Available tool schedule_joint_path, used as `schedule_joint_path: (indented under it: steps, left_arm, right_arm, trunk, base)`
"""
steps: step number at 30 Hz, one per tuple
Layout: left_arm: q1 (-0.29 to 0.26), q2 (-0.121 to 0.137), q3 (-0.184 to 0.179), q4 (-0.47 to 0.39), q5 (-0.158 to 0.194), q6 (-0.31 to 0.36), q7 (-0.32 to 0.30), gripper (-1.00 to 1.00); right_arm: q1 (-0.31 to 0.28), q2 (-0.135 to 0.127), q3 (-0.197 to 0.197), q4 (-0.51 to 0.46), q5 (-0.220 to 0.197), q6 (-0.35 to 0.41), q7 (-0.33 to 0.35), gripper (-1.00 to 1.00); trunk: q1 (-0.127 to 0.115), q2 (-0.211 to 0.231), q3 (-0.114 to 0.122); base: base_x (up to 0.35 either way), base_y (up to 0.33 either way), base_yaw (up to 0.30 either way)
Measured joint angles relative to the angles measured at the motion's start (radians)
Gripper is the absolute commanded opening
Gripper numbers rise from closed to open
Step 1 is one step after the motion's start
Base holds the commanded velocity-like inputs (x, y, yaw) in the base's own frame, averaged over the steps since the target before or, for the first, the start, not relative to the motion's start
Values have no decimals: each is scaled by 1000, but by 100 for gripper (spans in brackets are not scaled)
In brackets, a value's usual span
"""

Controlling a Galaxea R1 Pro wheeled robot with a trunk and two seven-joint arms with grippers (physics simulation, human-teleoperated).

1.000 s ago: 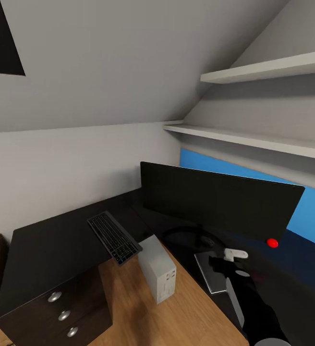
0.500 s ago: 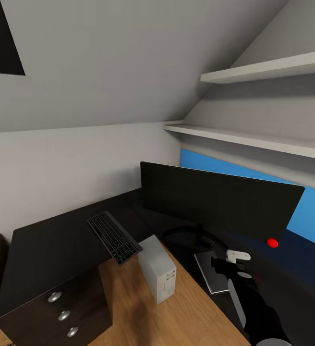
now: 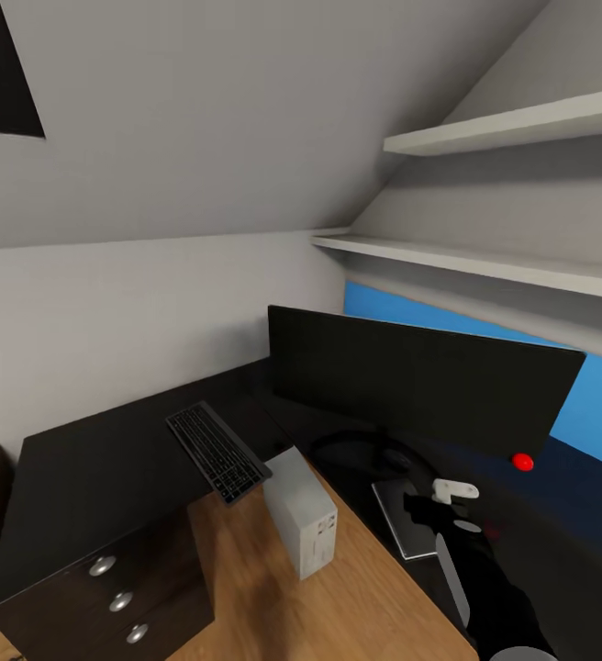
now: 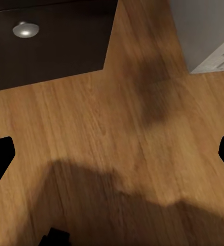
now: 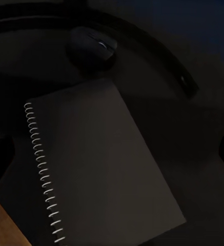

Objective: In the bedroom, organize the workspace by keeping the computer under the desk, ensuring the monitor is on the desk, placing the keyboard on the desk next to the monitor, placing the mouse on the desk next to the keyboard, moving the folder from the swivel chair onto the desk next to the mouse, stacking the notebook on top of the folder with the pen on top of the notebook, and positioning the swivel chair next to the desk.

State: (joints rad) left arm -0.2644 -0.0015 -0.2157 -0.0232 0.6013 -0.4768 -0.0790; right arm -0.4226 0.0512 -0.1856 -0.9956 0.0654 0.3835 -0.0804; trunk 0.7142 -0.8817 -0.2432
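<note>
My right gripper [image 3: 434,500] hangs over the spiral notebook [image 5: 104,164] on the desk [image 3: 90,468], jaws spread wide (mouse [image 5: 93,47] just beyond it). Left fingers [image 4: 0,156] wide above wooden floor [image 4: 112,138].

The right arm [image 3: 484,588], at five o'clock in the head view, is glossy black with a pale grey panel along its forearm and a grey rounded joint below. A small white bracket [image 3: 454,489] tops its black wrist.
</note>
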Motion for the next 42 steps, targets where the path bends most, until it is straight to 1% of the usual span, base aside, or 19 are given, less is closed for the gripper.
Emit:
schedule_joint_path:
  steps: [16, 20, 23, 28, 32, 34, 37, 41, 42]
  left_arm:
    - [0, 0, 1, 0, 0, 0, 0, 100]
    - [0, 0, 1, 0, 0, 0, 0, 100]
    - [0, 0, 1, 0, 0, 0, 0, 100]
    - [0, 0, -1, -8, 0, 0, 2, 100]
    - [0, 2, -3, -77, -2, 4, 2, 100]
    - [0, 7, -3, -127, -4, 12, 6, 100]
    - [0, 13, -5, -169, -7, 35, 11, 100]
    - [0, 20, -6, -264, -17, 124, 13, 100]
    - [0, 25, -6, -315, -24, 177, 13, 100]
  right_arm:
    - [0, -1, -5, -3, 0, 2, 0, 100]
    - [0, -1, -26, -3, 0, 2, 1, 100]
    - [0, -1, -61, -4, 0, 2, 4, 100]
    - [0, -1, -79, -4, 0, 3, 5, 100]
    - [0, -1, -86, -4, 0, 4, 5, 100]
    - [0, -2, -87, -4, -1, 6, 5, 100]
    - [0, -2, -88, -4, -1, 8, 5, 100]
    - [0, -2, -87, -5, -1, 10, 5, 100]
    - [0, -2, -88, -5, -1, 10, 5, 100]
  trunk:
    - [61, -112, -50]
    - [77, -140, -63]
    - [88, -161, -72]
    - [107, -196, -88]
    - [123, -224, -100]
    - [130, -238, -107]
    - [142, -259, -116]
    - [157, -287, -129]
    - [161, -294, -132]
  base:
    - [0, 0, 0]
    - [0, 0, 0]
    - [0, 0, 0]
    - [0, 0, 0]
    - [0, 0, 0]
    - [0, 0, 0]
    - [0, 0, 0]
    - [0, 0, 0]
    - [0, 0, 0]
